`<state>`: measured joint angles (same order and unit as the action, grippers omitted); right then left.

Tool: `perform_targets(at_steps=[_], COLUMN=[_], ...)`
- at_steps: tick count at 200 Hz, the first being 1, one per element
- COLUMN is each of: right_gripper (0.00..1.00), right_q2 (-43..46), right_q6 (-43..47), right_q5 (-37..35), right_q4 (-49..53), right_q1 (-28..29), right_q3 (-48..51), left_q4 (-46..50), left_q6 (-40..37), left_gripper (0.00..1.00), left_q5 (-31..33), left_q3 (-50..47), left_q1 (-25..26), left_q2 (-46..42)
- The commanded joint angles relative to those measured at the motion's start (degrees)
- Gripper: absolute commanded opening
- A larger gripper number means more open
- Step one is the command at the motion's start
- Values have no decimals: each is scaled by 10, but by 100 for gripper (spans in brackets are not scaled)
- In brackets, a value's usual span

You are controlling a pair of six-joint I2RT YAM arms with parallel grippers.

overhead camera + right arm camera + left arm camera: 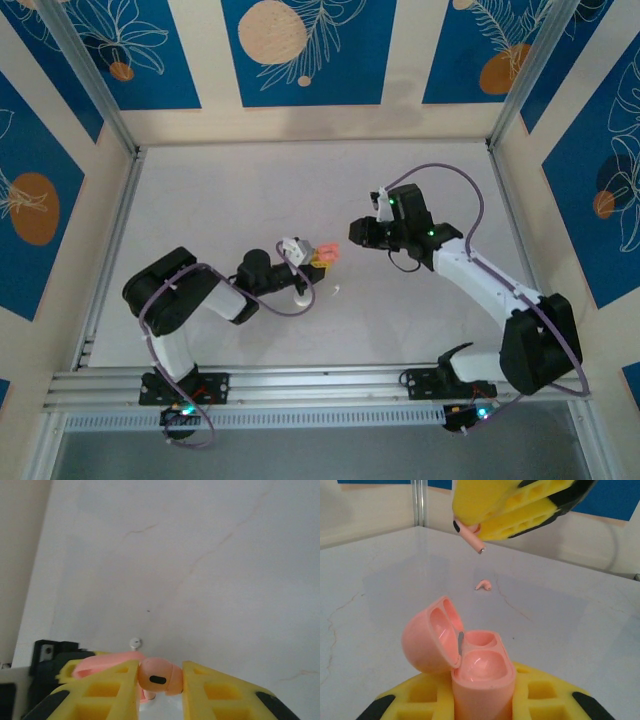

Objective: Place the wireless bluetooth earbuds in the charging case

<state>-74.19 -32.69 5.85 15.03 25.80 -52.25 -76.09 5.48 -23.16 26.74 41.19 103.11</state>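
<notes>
Pale pink earbud (471, 536), pinched by its head in the right gripper (160, 679), stem slanting downward, hangs above and beyond the open charging case (481, 666). The case stands upright, clamped in the left gripper (300, 254), lid tipped aside, wells apparently empty; insertion calls for descent toward them.

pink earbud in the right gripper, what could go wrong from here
The pink earbud, pinched only at its head by the right gripper, may twist or miss a well of the charging case. The open lid stands right beside the wells; the earbud could catch on it.
</notes>
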Motion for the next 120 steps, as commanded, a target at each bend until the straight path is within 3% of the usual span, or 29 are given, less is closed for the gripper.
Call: perform_targets(at_steps=[1, 120], right_gripper=[26, 27], right_q2=[36, 62], right_q6=[-20, -84], right_q5=[-20, -72], right_q4=[-52, -153], right_q1=[22, 101], right_q3=[25, 81], left_q4=[-45, -45], left_q6=[-5, -7], left_gripper=[14, 14], left_q5=[14, 40], left_q3=[16, 32], left_q1=[11, 16], left_q2=[8, -6])
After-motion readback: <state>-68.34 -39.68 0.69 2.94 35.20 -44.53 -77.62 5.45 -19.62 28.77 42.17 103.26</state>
